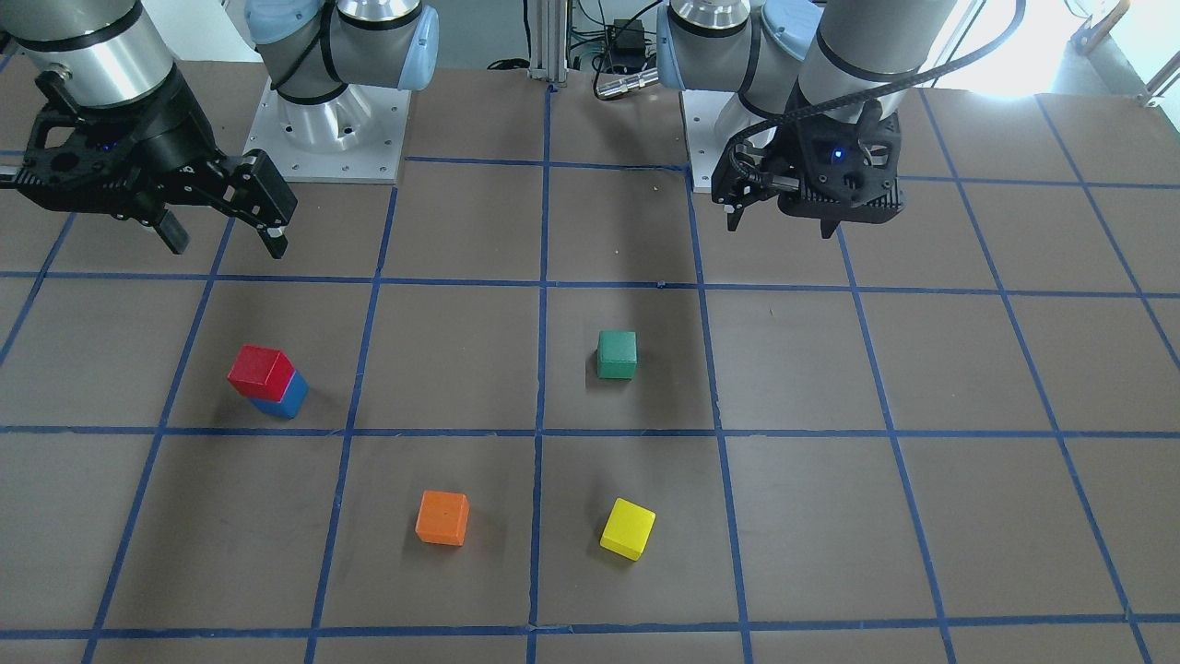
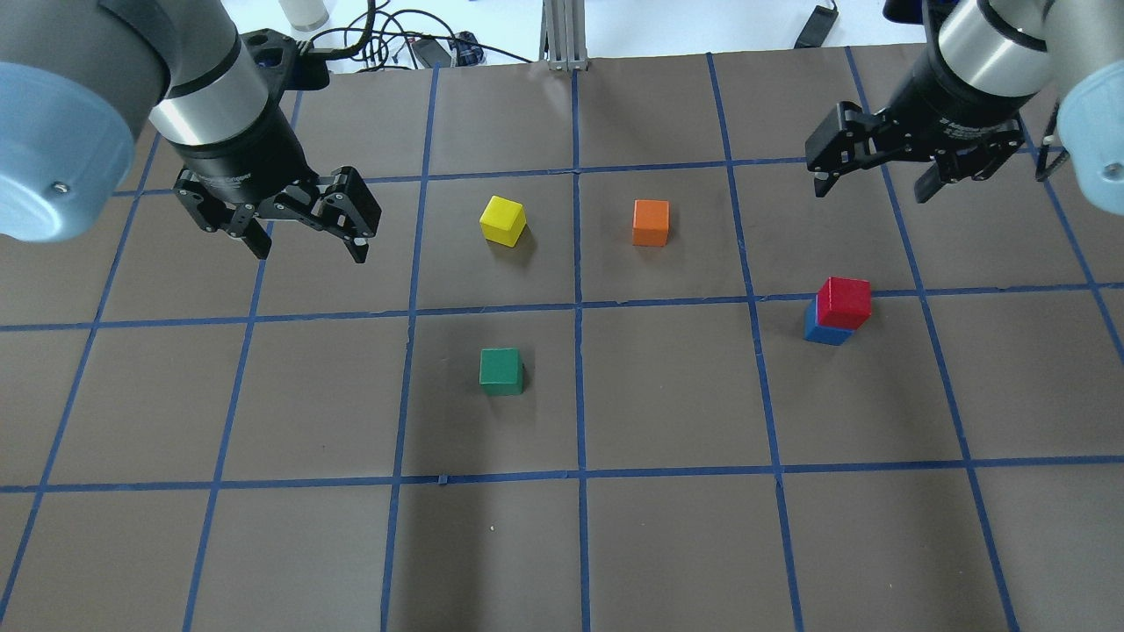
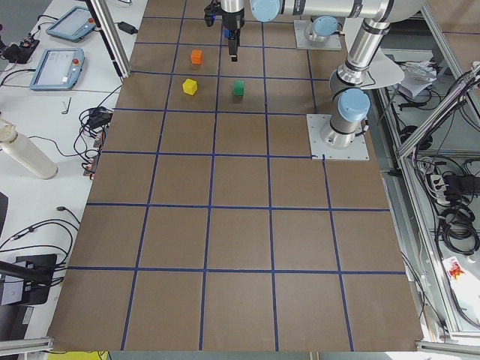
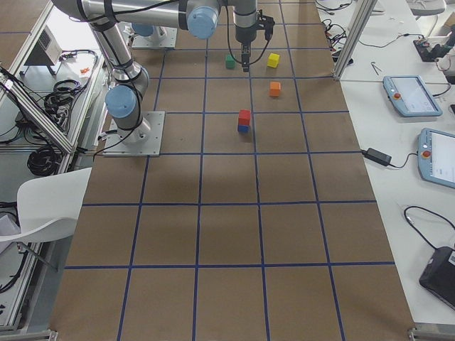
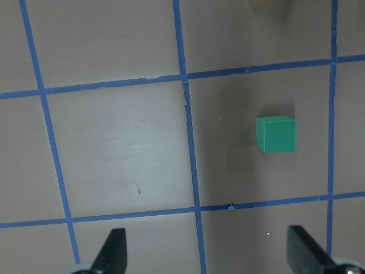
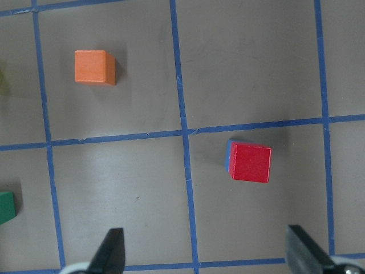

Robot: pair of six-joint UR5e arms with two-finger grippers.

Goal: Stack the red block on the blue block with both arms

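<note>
Red block (image 2: 845,302) atop blue block (image 2: 824,332), slightly offset; right gripper (image 2: 871,187) nearer, raised, spread, empty; left gripper (image 2: 311,250) spread, well apart.

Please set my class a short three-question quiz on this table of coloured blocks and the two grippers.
1. True or false: the red block sits on top of the blue block.
2. How many blocks touch the table directly? A three, B four, C five.
3. Fill in the blank: the left gripper and the right gripper both hang ___ and empty above the table.
Key: 1 true; 2 B; 3 open.
</note>
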